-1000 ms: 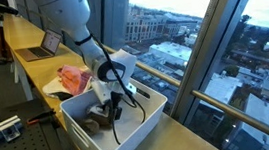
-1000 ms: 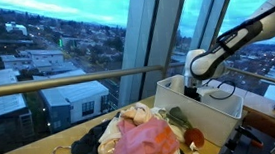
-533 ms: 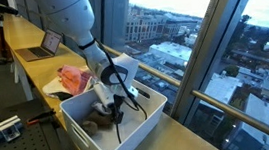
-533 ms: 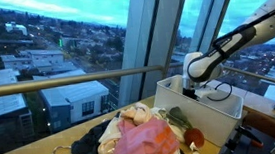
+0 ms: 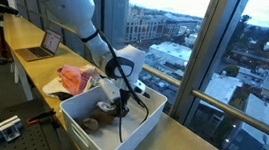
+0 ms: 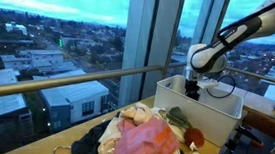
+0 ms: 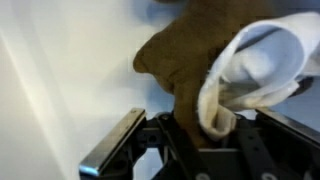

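In the wrist view the fingers are drawn in narrow around part of a brown soft toy. The fabric drops down between them, and both fingers show, the left one as a dark bar with a bright edge and the right one as a dark plate. The grip looks closed onto the toy rather than standing open beside it. The toy is bunched and soft, and a loop of white fabric shows beside it - what kind of toy it is cannot be told. Behind it lies the pale inside of the white bin. In an exterior view the arm bends down from above into the white bin, and the brown toy shows as a dark lump low inside it, just below the wrist and its black cables. In an exterior view from across the scene the arm comes in from the side and the bin's wall hides the fingers. The bin stands on a long wooden surface that runs beside tall windows. Just beside the bin lies a pile of clothes - pink, cream and dark pieces heaped together. Farther along the surface, well apart from the bin, stands an open laptop.
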You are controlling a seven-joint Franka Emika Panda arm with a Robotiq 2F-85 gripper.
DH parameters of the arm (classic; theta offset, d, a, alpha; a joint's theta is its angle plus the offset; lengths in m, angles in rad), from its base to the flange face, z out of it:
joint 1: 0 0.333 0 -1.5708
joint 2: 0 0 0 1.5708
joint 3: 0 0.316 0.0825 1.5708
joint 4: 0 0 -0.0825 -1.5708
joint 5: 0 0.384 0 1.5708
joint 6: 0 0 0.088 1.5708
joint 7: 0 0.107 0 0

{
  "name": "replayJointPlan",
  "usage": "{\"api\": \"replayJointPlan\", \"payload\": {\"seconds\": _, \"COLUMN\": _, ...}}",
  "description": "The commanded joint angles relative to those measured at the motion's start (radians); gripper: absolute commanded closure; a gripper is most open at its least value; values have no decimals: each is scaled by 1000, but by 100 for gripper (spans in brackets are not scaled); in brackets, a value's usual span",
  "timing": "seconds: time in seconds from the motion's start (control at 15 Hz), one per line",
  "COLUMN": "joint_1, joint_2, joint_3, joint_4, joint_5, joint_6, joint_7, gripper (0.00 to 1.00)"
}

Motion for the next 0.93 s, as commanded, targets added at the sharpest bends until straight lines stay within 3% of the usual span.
{"api": "replayJointPlan", "payload": {"seconds": 0.0, "joint_1": -5, "joint_2": -147, "joint_3": -11, "joint_4": -11, "joint_5": 2, "joint_6": -78, "joint_7": -17, "gripper": 97}}
{"api": "replayJointPlan", "payload": {"seconds": 0.47, "joint_1": 70, "joint_2": -400, "joint_3": 19, "joint_4": 34, "joint_5": -14, "joint_6": -203, "joint_7": 32, "gripper": 96}}
{"api": "replayJointPlan", "payload": {"seconds": 0.87, "joint_1": 238, "joint_2": -477, "joint_3": 134, "joint_4": 42, "joint_5": -45, "joint_6": -237, "joint_7": 158, "gripper": 96}}
